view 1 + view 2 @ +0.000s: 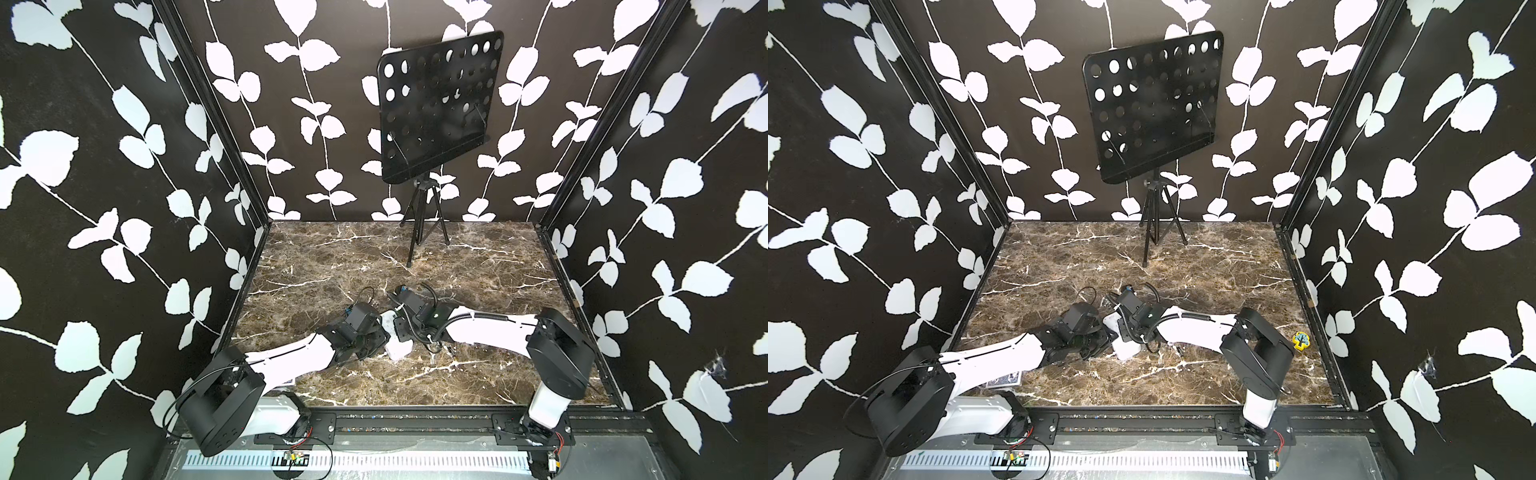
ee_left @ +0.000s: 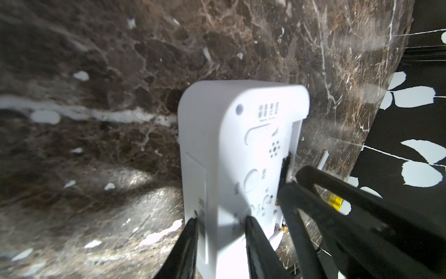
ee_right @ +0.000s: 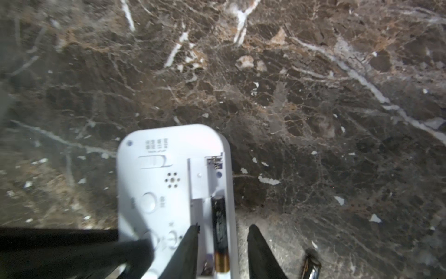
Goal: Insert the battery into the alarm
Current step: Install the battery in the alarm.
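Observation:
The white alarm (image 2: 231,149) is held off the marble with its back showing, and my left gripper (image 2: 222,219) is shut on its two sides. In the right wrist view the alarm (image 3: 156,183) has its battery compartment open. A black battery (image 3: 219,217) with a copper end lies in the outer slot. My right gripper (image 3: 224,225) stands open astride that slot, one finger over the alarm's back and the other off its edge above the table. In both top views the two grippers meet over the alarm (image 1: 397,352) (image 1: 1128,350) at mid table.
A small dark, shiny cylinder (image 3: 311,265) lies on the marble table (image 1: 478,257) beside my right gripper. A yellow and blue tree-shaped piece (image 1: 1300,340) sits near the right edge. A blue-patterned card box (image 1: 1007,380) peeks out under my left arm. A black music stand (image 1: 436,108) stands at the back.

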{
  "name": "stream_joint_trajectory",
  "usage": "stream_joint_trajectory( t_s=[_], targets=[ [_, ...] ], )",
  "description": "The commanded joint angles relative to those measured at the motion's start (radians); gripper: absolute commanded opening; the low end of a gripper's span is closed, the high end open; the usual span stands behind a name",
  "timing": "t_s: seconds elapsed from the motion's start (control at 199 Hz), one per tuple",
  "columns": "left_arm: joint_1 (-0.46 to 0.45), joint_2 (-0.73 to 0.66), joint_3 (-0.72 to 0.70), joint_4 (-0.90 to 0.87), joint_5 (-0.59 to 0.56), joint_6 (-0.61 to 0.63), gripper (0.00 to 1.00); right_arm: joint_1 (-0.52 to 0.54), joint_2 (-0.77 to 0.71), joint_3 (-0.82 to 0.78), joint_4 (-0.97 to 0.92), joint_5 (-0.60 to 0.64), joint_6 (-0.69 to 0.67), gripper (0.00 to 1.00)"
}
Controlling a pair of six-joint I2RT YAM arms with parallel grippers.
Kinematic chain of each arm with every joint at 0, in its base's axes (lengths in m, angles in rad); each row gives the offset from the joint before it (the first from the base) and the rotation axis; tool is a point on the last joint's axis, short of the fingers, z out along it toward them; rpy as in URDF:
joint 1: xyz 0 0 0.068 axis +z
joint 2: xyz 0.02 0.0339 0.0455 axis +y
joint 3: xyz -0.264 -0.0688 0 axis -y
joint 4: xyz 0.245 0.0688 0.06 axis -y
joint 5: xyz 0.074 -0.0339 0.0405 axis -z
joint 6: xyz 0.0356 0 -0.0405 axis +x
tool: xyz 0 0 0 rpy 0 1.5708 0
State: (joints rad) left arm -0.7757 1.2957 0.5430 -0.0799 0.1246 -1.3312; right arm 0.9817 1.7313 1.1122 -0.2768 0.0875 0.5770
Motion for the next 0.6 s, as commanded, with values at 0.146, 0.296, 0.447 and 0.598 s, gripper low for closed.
stream_joint_trajectory(
  t_s=[0.146,0.296,0.447,0.598],
  targets=[
    [0.005,0.015,0.003,-0.187,-0.017,0.035,0.48,0.0,-0.121,-0.031,-0.037,-0.023,-0.022,0.35],
    [0.04,-0.011,0.043,-0.228,-0.032,0.061,0.55,0.0,-0.119,-0.071,-0.053,-0.03,-0.034,0.32],
    [0.123,-0.025,0.092,-0.259,-0.046,0.116,0.51,-0.003,-0.1,-0.083,-0.072,-0.023,-0.057,0.27],
    [0.187,0.016,0.164,-0.277,-0.048,0.178,0.45,-0.008,-0.088,-0.085,-0.075,-0.023,-0.07,0.25]
  ],
)
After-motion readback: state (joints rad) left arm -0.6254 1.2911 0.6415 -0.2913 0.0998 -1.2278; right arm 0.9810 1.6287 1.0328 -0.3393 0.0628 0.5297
